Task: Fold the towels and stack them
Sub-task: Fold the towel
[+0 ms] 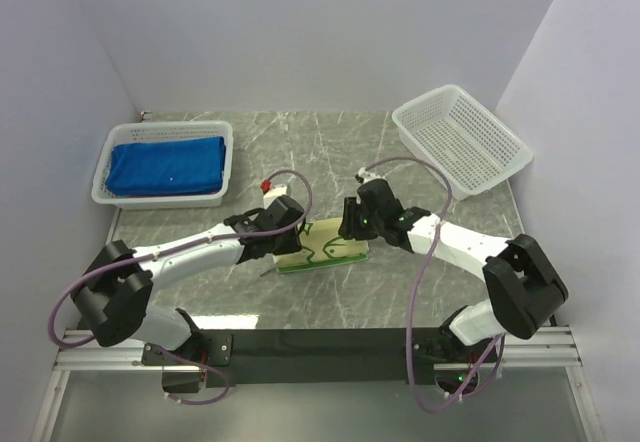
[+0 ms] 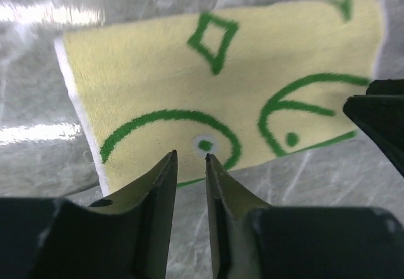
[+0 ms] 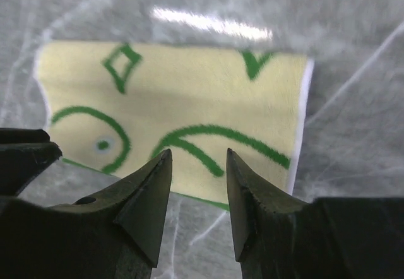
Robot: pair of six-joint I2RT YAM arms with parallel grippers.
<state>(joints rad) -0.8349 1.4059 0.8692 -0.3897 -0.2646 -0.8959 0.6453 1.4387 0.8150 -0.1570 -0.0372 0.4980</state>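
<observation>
So the yellow towel [image 1: 327, 248] sits folded in the middle of the table [image 1: 330, 152], long axis left-right, just ahead of both arms. Left gripper [image 2: 189, 159] is barely parted, right gripper [image 3: 199, 156] wider, both empty, equally near.

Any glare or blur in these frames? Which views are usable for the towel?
Top view: sharp, one bright glare patch on the table at front left; towel small in frame. Left wrist: bright glare streaks on the table at left, towel pattern slightly soft. Right wrist: one glare streak above the towel, marble smeared, pattern readable.
</observation>
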